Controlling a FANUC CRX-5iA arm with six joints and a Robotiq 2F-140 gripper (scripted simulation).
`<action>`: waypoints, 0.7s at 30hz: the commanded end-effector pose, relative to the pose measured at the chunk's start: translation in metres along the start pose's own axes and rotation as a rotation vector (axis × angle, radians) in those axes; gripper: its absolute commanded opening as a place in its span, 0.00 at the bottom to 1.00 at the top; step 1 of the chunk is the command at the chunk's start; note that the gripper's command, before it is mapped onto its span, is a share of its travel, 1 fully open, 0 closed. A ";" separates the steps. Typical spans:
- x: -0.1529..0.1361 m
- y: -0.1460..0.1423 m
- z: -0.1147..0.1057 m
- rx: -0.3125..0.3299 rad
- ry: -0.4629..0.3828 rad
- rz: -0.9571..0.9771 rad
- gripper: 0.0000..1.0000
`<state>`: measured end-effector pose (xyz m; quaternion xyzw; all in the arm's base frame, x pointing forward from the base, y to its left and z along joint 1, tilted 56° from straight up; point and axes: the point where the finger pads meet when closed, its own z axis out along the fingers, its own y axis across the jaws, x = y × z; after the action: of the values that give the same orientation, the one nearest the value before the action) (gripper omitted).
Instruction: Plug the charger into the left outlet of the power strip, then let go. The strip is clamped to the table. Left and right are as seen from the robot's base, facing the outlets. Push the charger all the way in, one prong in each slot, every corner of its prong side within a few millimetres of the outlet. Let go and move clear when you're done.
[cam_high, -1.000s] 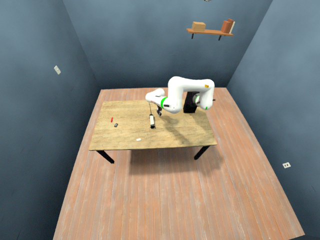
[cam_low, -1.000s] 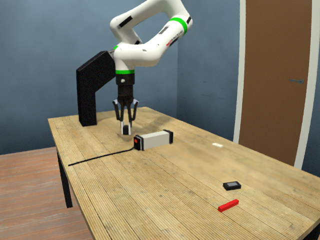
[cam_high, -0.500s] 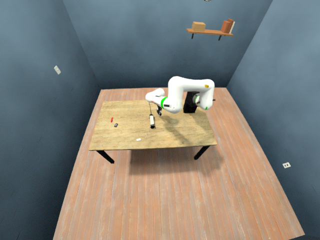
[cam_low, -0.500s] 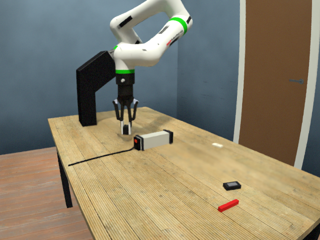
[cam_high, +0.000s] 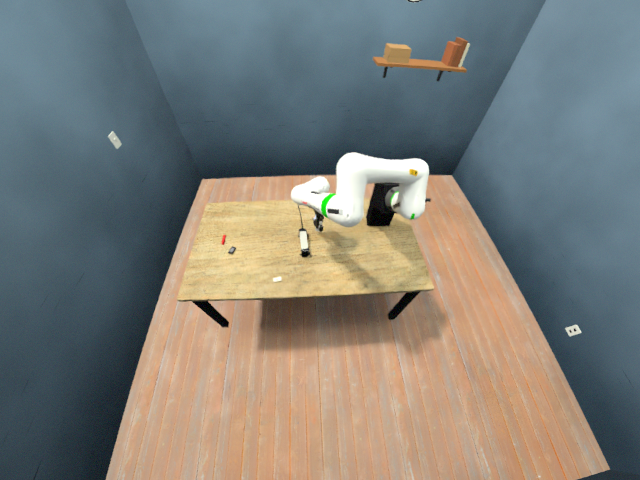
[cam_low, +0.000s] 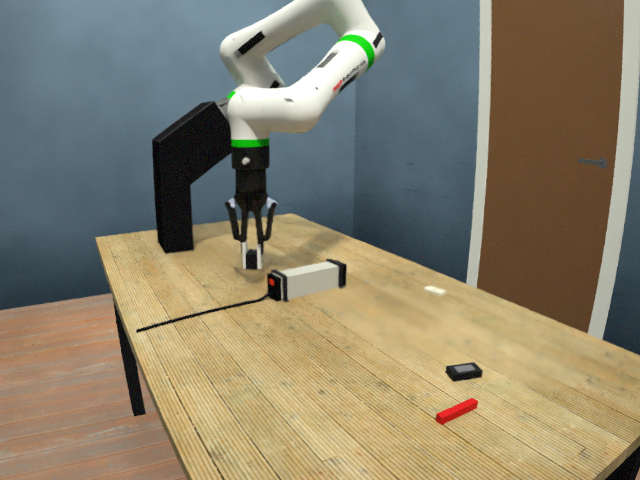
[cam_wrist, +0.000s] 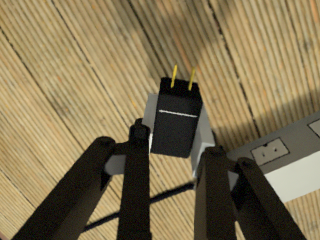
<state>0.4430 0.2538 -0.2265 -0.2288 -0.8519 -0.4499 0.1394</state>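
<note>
My gripper (cam_low: 251, 257) (cam_wrist: 173, 112) (cam_high: 317, 225) is shut on the black charger (cam_wrist: 176, 120) (cam_low: 252, 258). The charger's two yellow prongs (cam_wrist: 182, 79) point sideways over the bare table. I hold it a little above the table, just behind the switch end of the power strip (cam_low: 308, 279) (cam_high: 303, 240) (cam_wrist: 290, 165). The strip is a white bar with black end caps and a red switch (cam_low: 271, 282). In the wrist view one outlet (cam_wrist: 270, 151) shows on the strip's side, to the right of the charger and apart from it.
The strip's black cord (cam_low: 201, 313) runs toward the table's edge. A black device (cam_low: 463, 370), a red bar (cam_low: 456, 410) and a small white piece (cam_low: 434, 290) lie farther off on the table (cam_low: 320, 392). The arm's black base (cam_low: 178, 180) stands behind my gripper.
</note>
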 end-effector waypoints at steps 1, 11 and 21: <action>-0.001 0.000 -0.001 0.000 -0.001 0.000 0.10; -0.001 0.000 -0.001 0.000 -0.001 0.002 0.10; 0.004 0.007 -0.001 0.001 -0.002 0.176 0.10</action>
<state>0.4429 0.2558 -0.2235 -0.2586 -0.8432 -0.4453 0.1546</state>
